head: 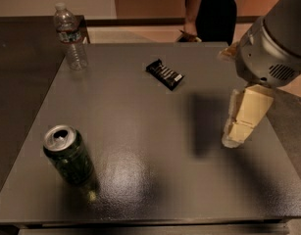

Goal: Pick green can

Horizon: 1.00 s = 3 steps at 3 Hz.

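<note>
Camera view: dark grey counter (140, 116) fills most of the frame. Green can (69, 155) stands on it at approx 8 o'clock from the counter's centre, near the front-left corner. Its silver top w/ pull-tab opening faces up, sides are dark & patterned, and it is apart from everything else. Hand (234, 136) is at approx 3 o'clock, over the counter's right side. It is cream-coloured, points down & a bit left, and hangs from the big grey arm (270, 48) that comes in from the upper right. Open or closed: can't tell from here. Hand & can are well apart, w/ bare counter between. A dark shadow (204, 126) lies on the counter just left of the hand. Clear plastic water bottle (70, 37) w/ white cap stands upright at approx 11 o'clock, near the back-left corner. Black snack bar (164, 74) in its wrapper lies flat at approx 12–1 o'clock, set at an angle, betw. bottle & arm, touching neither. Past the counter's far edge, approx 1 o'clock, stands a person (211, 9) in dark clothes, only torso & one forearm in frame.
</note>
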Motion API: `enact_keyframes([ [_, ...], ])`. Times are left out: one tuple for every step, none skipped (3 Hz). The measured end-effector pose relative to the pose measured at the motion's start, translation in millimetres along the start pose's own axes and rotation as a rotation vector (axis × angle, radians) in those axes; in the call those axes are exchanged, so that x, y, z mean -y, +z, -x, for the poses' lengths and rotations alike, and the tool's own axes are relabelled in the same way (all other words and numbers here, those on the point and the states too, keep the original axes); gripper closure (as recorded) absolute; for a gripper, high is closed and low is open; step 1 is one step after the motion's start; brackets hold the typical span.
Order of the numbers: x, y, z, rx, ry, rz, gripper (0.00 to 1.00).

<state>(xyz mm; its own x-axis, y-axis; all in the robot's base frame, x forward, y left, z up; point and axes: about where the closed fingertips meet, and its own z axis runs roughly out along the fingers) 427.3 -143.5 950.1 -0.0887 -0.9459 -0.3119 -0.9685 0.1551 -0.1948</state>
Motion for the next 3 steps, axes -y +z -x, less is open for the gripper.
enact_keyframes([
  [-5,35,38,0.068,-0.028,0.05,0.0],
  [-13,71,81,0.148,-0.059,0.107,0.0],
  [-23,89,120,0.253,-0.066,0.174,0.0],
])
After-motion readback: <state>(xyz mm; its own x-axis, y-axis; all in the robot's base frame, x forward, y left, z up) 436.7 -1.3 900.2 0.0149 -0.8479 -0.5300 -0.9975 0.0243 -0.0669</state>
